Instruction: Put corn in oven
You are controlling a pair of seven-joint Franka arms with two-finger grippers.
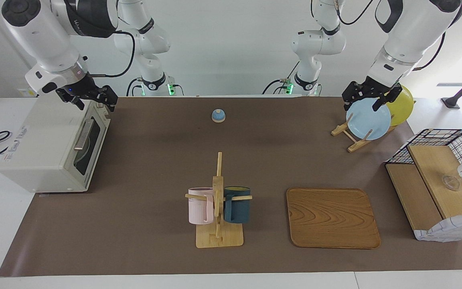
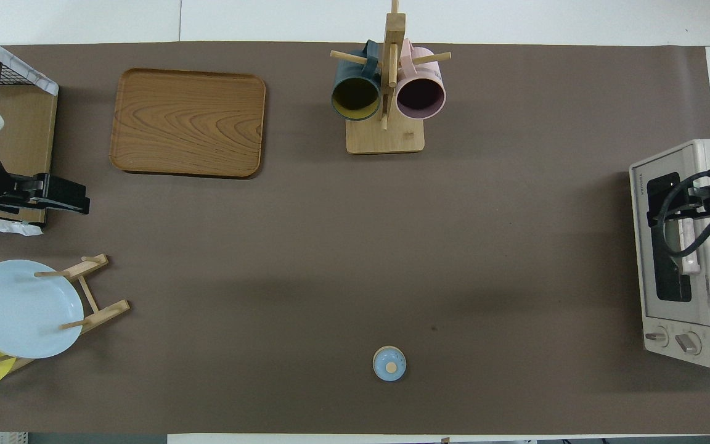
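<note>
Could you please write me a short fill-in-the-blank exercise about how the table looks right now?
1. The oven door is ____.
2. The pink mug and the dark blue mug hang on a wooden ____.
3. The right tool hangs over the ____.
4. On the plate rack, the light blue plate stands beside a ____ plate.

Missing words: shut; mug stand; oven; yellow

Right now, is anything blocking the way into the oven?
Yes: the oven has its door shut, so nothing can go in. The right gripper hangs open over the oven's top. No corn shows in either view.
</note>
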